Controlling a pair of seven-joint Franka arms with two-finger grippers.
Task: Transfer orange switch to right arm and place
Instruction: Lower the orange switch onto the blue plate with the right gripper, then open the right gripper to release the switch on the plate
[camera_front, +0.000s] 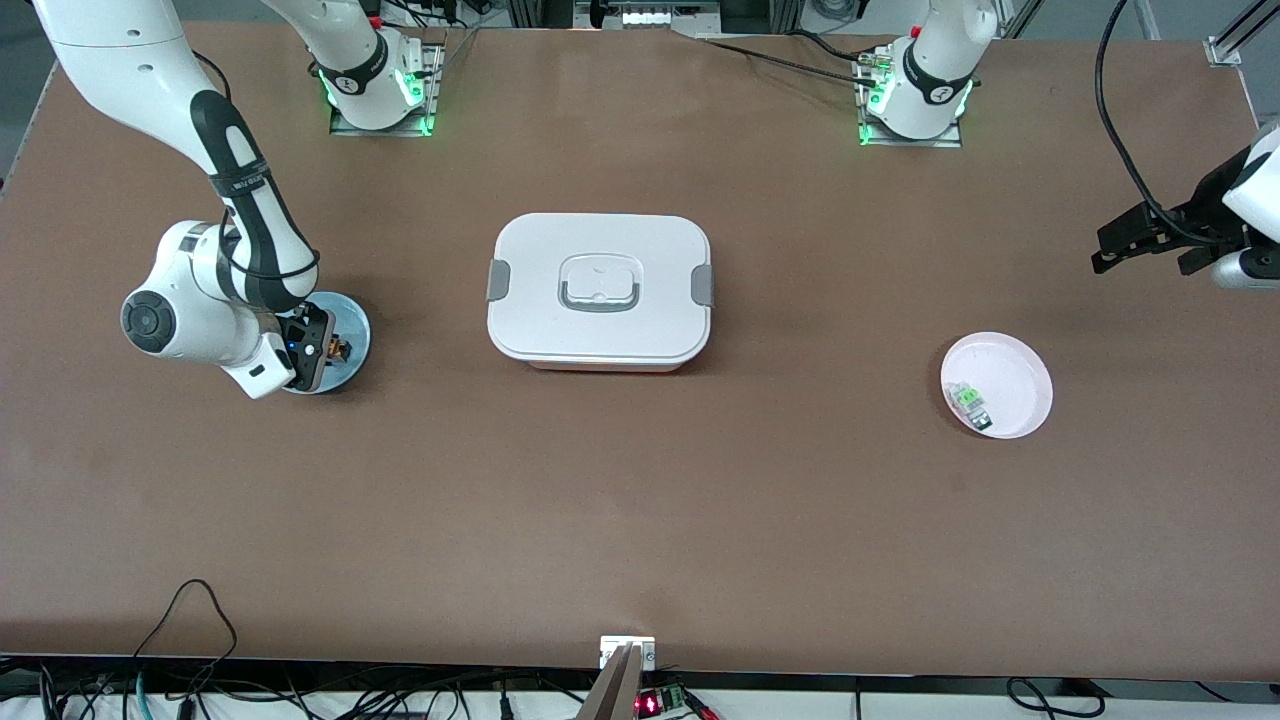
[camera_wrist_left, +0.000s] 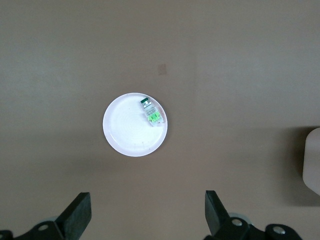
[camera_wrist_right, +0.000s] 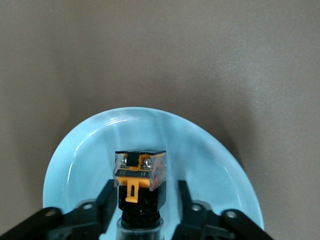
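Even overhead light fills all three views, laying soft short shadows beside the white lidded box (camera_front: 600, 290) and the right arm (camera_front: 215, 300) on the matte brown table (camera_front: 640, 500), while the pale blue plate (camera_wrist_right: 210, 145) carries a mild sheen and the wrist views look slightly dimmer.

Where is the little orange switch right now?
The orange switch sits on the blue plate at the right arm's end, between the right claw's open fingers.

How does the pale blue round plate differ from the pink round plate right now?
The pale blue round plate holds the orange switch; the pink round plate holds a clear-and-green component. The right gripper sits open over the blue plate; the left gripper hangs open, high above the pink one. Both are small and round.
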